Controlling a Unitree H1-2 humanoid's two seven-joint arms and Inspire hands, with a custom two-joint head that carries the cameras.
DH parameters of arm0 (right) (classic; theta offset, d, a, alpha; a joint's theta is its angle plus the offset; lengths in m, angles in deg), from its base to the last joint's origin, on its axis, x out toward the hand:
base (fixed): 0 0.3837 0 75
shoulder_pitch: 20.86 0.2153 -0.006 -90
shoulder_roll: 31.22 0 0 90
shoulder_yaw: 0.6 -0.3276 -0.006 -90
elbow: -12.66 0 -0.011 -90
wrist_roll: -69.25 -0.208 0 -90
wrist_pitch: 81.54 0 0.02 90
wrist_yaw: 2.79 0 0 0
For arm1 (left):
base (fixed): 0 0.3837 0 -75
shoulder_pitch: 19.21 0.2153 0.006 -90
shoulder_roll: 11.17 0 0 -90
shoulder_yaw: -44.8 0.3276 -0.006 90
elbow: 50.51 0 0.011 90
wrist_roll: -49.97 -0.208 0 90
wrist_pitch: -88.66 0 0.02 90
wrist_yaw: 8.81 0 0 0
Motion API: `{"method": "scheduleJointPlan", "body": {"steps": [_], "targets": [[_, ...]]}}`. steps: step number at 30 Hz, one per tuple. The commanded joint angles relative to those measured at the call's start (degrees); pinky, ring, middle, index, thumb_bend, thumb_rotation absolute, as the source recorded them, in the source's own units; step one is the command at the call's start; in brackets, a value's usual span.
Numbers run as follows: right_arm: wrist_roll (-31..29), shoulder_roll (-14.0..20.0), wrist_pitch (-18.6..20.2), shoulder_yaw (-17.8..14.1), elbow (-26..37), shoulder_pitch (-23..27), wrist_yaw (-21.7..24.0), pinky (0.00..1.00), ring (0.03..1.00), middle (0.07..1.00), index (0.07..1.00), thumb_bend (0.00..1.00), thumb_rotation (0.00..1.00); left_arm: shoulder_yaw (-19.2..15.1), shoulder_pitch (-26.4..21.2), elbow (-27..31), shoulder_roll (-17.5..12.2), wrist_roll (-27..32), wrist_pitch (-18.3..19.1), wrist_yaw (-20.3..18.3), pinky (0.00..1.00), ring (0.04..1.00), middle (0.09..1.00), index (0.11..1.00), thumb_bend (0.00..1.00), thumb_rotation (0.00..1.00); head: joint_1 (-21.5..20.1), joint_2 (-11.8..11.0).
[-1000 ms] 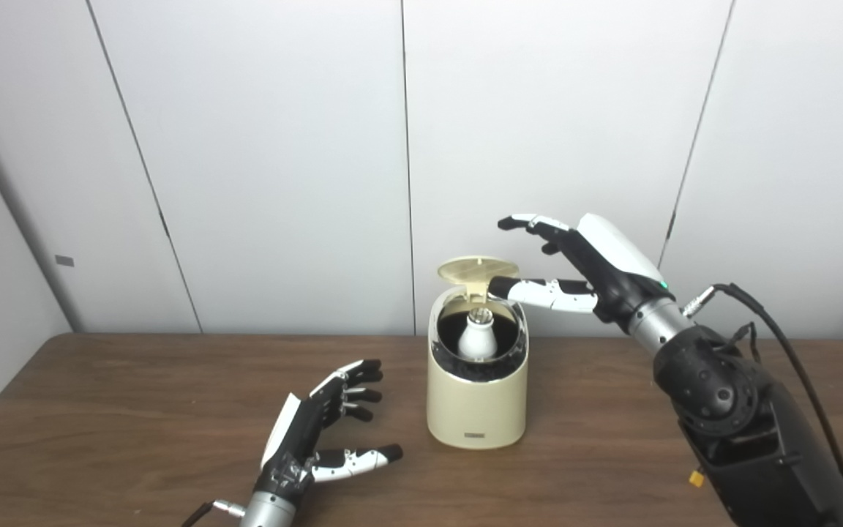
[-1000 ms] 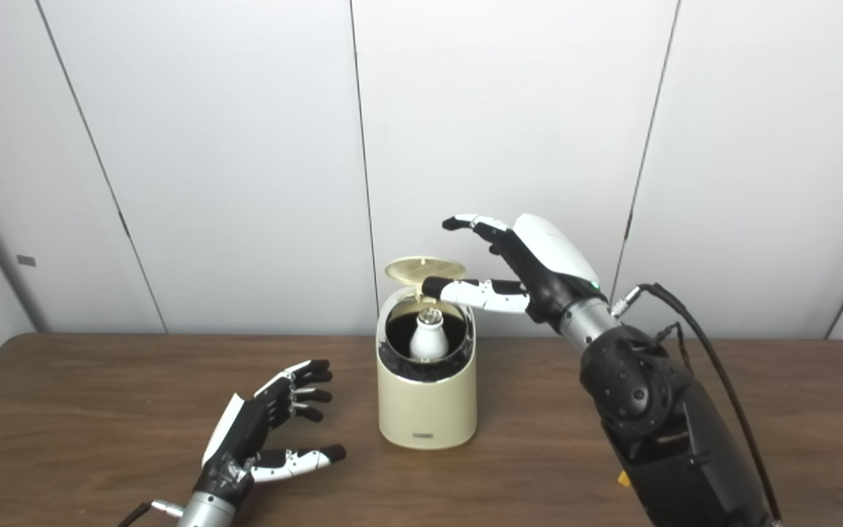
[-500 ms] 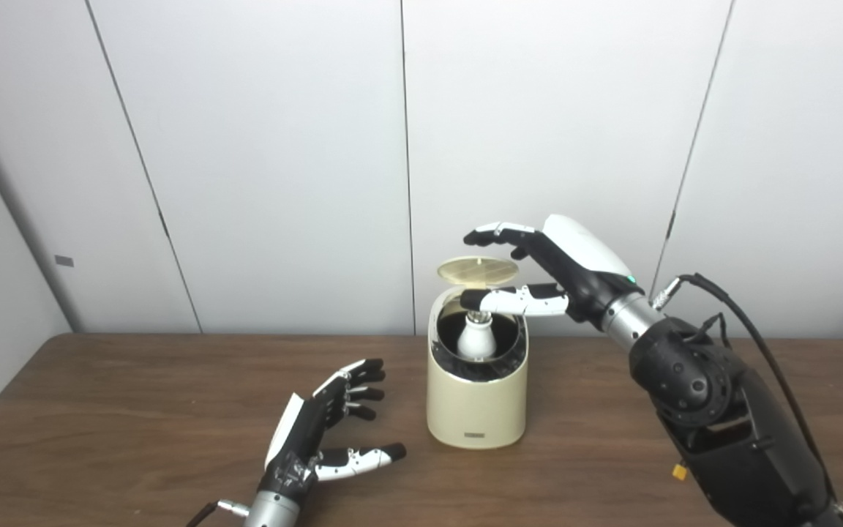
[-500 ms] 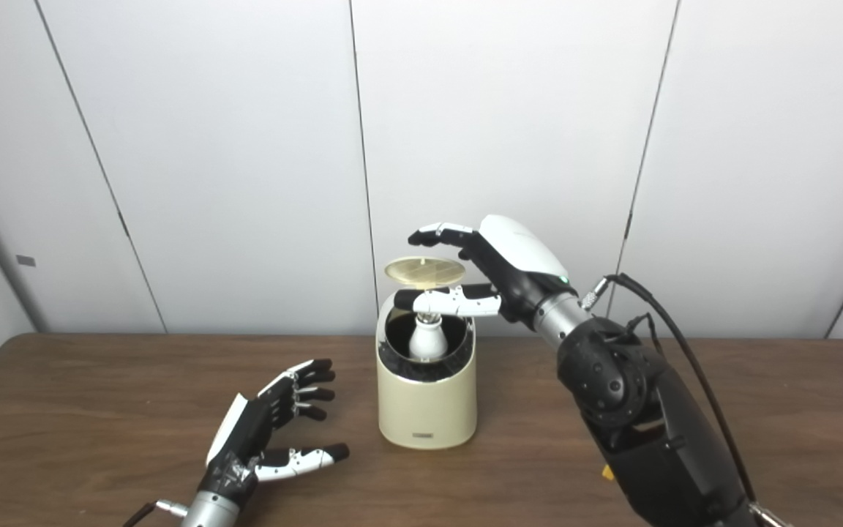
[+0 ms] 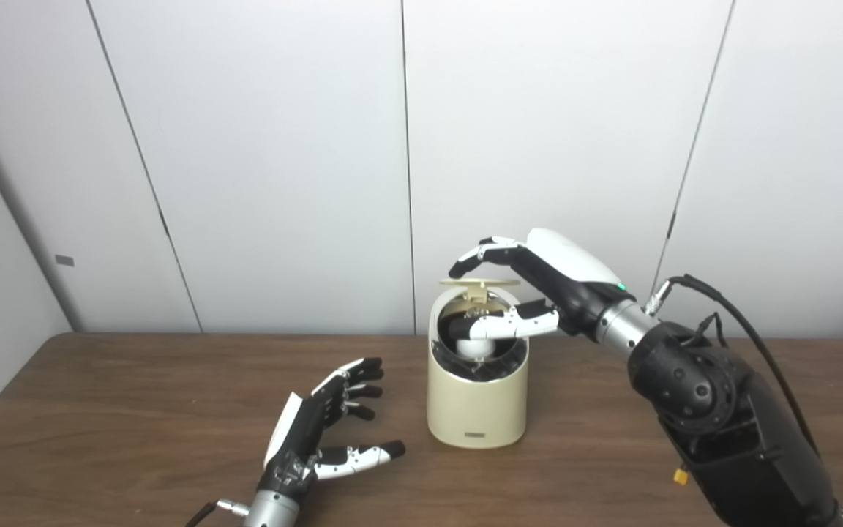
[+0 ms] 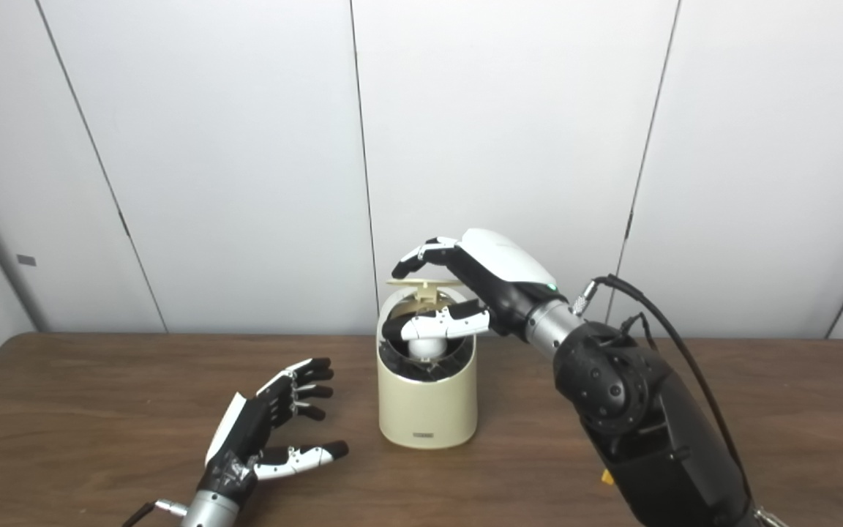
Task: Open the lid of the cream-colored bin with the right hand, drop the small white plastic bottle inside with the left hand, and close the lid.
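table (image 5: 136,395) — dark matt wood grain | bin (image 5: 476,410) — smooth cream plastic, faint sheen

Two arms in frame, both hands holding nothing.

The left hand (image 5: 323,432) sits in the lower left of centre, palm turned inward, fingers (image 5: 356,380) spread toward the upper right and thumb stretched to the right, its wrist at the bottom edge. The right arm (image 5: 721,410) rises from the lower right corner toward the middle of the frame; the right hand (image 5: 538,282) arches palm down, fingers curled downward, thumb (image 5: 509,324) reaching left below them.
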Motion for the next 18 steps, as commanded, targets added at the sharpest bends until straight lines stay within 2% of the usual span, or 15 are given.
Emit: {"method": "scheduleJointPlan", "body": {"steps": [1, 18], "targets": [[-0.3, 0.99, -1.47, -1.17, 1.89, 1.61, -0.61, 0.87, 0.917, 0.774, 0.706, 0.65, 0.71, -0.52, -1.52, 1.31, -0.03, -0.16, -1.24, 0.58, 0.62, 0.747, 0.812, 0.836, 0.79, 0.05, 0.04, 0.08], [1.2, 3.98, -2.12, -0.23, 2.94, 0.42, 1.04, 0.88, 0.908, 0.755, 0.723, 0.65, 0.73, -0.67, -1.09, 1.81, 0.33, 0.25, -0.67, 0.31, 0.61, 0.732, 0.806, 0.838, 0.78, 0.06, 0.16, 1.01]]}}
